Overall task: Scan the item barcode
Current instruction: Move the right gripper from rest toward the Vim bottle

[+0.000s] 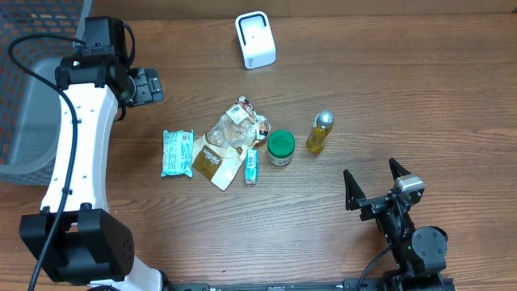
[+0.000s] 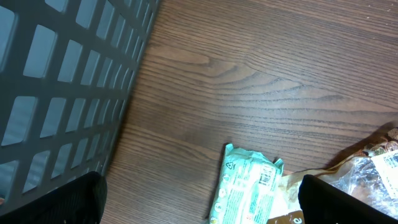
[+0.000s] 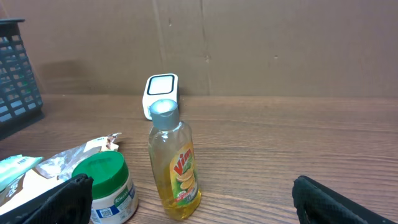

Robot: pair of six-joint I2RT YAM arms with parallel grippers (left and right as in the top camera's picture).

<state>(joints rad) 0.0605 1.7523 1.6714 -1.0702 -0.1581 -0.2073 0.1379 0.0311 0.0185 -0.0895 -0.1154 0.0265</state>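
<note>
Several items lie in a cluster mid-table: a teal packet (image 1: 177, 153) (image 2: 249, 186), a crumpled clear and brown bag (image 1: 230, 137), a small teal tube (image 1: 252, 166), a green-lidded jar (image 1: 280, 148) (image 3: 109, 186) and a yellow soap bottle (image 1: 320, 132) (image 3: 174, 165) standing upright. The white barcode scanner (image 1: 255, 39) (image 3: 161, 90) stands at the back. My left gripper (image 1: 153, 85) (image 2: 205, 202) hangs open above the table, left of the packet, holding nothing. My right gripper (image 1: 370, 170) (image 3: 196, 205) is open near the front right, facing the bottle and jar, and is empty.
A dark grey mesh basket (image 1: 24, 89) (image 2: 62, 93) stands at the left edge, close to the left arm. Bare wood lies between the scanner and the item cluster and to the right of the bottle.
</note>
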